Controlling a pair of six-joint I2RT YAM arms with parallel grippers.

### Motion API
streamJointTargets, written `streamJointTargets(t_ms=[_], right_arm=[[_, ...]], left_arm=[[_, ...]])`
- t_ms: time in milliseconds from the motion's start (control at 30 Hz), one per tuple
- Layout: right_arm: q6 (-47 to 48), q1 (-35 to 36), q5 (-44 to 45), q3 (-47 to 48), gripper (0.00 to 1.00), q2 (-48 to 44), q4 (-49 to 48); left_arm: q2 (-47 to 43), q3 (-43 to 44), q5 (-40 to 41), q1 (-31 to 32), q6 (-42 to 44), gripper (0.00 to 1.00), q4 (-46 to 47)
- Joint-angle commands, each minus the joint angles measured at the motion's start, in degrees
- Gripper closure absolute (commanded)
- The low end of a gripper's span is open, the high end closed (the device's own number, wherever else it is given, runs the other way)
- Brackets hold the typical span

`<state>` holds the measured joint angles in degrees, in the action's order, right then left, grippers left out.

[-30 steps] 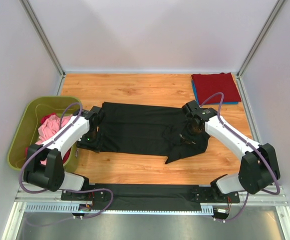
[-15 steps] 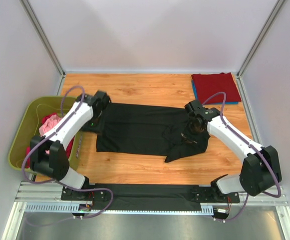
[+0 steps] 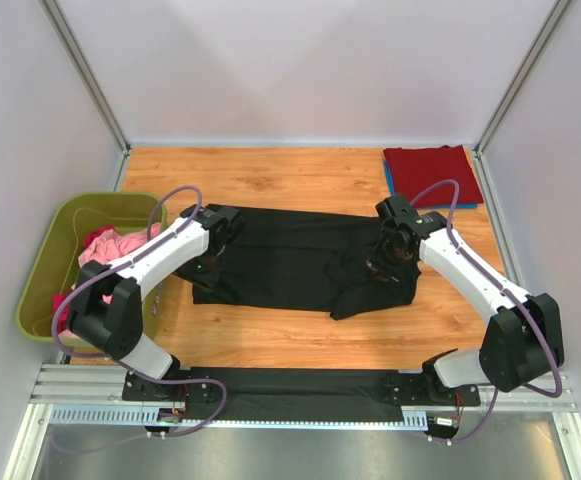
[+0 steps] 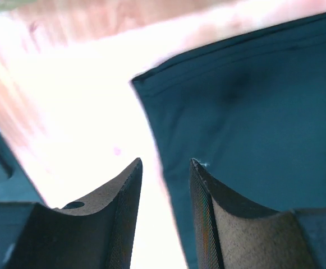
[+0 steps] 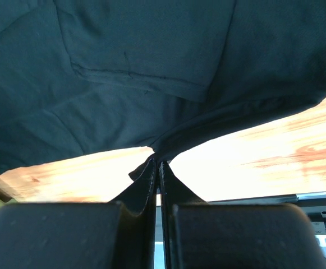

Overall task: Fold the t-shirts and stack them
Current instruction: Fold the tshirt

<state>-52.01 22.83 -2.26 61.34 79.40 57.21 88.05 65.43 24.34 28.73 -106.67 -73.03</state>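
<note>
A black t-shirt [image 3: 290, 262] lies spread across the middle of the wooden table. My left gripper [image 3: 217, 228] hovers at its left edge, open and empty; in the left wrist view [image 4: 165, 163] the shirt's edge [image 4: 247, 112] runs between the fingers. My right gripper [image 3: 388, 262] is shut on a fold of the black t-shirt [image 5: 151, 84] at its right side, pinching the cloth [image 5: 157, 161] lifted off the table. A dark red folded t-shirt [image 3: 432, 175] lies on a blue one [image 3: 390, 182] at the back right. Pink and magenta t-shirts [image 3: 105, 255] fill the bin.
An olive-green bin [image 3: 55, 240] stands at the left edge of the table. White walls close in the back and sides. A metal rail [image 3: 300, 395] runs along the near edge under the arm bases.
My left gripper has shifted a little along the shirt's left edge and risen slightly. The right gripper stays shut on the cloth, shifted slightly.
</note>
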Motion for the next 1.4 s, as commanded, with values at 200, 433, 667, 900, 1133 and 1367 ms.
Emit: streamJointTargets(t_ms=[200, 433, 667, 900, 1133, 1367], right_arm=[[2.35, -6.57, 1.73, -1.40, 1.00, -0.65, -0.96], [2.52, -6.66, 2.09, -3.86, 1.00, -1.70, -1.40], [3.49, -6.74, 1.12, -4.04, 1.00, -1.09, -2.02], [4.46, -7.45, 0.24, -3.51, 1.00, -0.91, -2.54], [4.55, -8.59, -1.07, -3.07, 1.00, 0.23, -3.68], [4.20, -9.20, -1.87, -2.81, 1.00, 0.41, -4.12]], left_arm=[[8.62, 6.65, -2.19, 0.01, 1.73, 0.53, -2.56], [13.64, 6.82, -9.11, -0.08, -3.62, 0.54, -8.17], [16.97, 8.84, -13.43, -4.47, -7.40, 0.54, -7.64], [7.67, -1.51, -10.79, -6.67, -12.85, 0.51, -1.95], [4.67, -7.08, -8.96, -8.25, -13.39, 0.48, 2.21], [6.61, -3.47, -6.67, -9.31, -12.51, 0.45, 2.20]])
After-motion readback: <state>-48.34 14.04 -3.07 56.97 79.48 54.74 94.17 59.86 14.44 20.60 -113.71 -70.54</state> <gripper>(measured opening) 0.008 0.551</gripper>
